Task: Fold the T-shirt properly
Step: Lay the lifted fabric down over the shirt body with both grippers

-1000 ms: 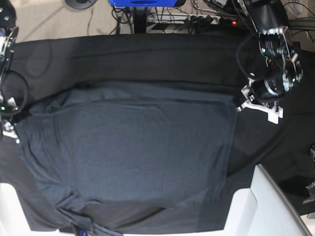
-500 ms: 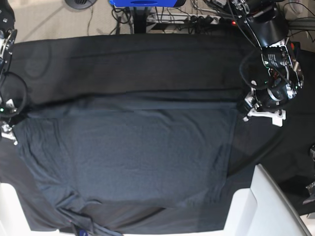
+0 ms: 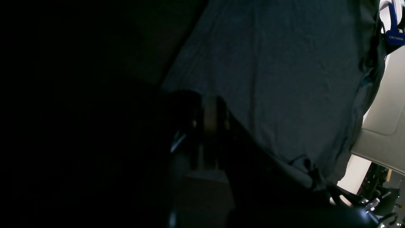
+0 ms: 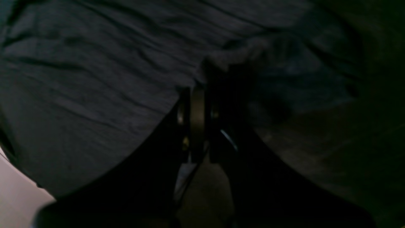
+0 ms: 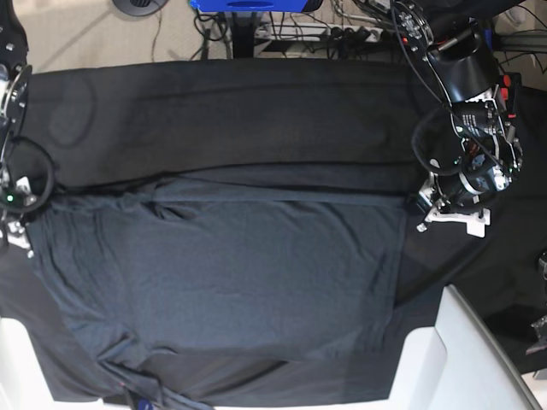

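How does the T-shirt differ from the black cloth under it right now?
The T-shirt is slate grey with a faint blue cast; the table cloth is blacker. The T-shirt shows fine creases and a folded far edge; the table cloth lies smoother and spreads wider. Both are dark and plain.

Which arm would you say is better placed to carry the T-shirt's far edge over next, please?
Neither clearly: the left gripper and right gripper each sit shut at a far corner of the T-shirt, so both should probably move together.
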`<state>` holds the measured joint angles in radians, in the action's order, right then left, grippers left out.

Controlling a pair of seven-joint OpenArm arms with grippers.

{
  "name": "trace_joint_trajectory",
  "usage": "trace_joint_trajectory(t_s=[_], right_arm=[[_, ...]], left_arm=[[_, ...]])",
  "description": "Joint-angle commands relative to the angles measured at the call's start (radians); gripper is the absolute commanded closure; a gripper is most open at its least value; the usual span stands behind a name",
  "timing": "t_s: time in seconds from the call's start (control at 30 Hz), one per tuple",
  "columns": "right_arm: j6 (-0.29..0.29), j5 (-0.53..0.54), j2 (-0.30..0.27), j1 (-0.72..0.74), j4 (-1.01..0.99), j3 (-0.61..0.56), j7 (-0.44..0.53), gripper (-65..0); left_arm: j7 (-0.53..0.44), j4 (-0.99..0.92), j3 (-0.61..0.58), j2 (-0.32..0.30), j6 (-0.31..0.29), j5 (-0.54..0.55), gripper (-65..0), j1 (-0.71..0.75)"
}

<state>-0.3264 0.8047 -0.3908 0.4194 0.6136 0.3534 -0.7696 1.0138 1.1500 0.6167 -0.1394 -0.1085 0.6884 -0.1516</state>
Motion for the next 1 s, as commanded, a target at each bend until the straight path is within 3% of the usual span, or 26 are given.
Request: trace_joint_trajectory(t_s=[0.0, 0.3, 0.53, 0.77, 0.97], right_arm=[[0.0, 0.003, -0.023, 0.025, 0.016, 0.005, 0.008, -0.3], [0.003, 0.003, -0.017, 0.029, 0.022, -0.012, 0.002, -0.2], [0.003, 0.003, -0.013, 0.049, 0.022, -0.132, 0.002, -0.2], [0.003, 0.003, -0.017, 0.051, 0.022, -0.138, 0.008, -0.2], [0.003, 0.003, -0.018, 0.051, 0.022, -0.138, 0.008, -0.9]], left_arm=[[-0.01, 0.018, -0.001, -0.015, -0.007, 0.017, 0.0, -0.019], [-0.01, 0.015, -0.004, -0.012, -0.007, 0.017, 0.0, -0.038], [-0.01, 0.015, -0.004, -0.015, -0.007, 0.015, 0.0, -0.039], [-0.01, 0.022, -0.004, 0.019, -0.007, -0.152, 0.0, -0.073], [-0.01, 0.017, -0.016, 0.045, -0.007, -0.171, 0.0, -0.099]])
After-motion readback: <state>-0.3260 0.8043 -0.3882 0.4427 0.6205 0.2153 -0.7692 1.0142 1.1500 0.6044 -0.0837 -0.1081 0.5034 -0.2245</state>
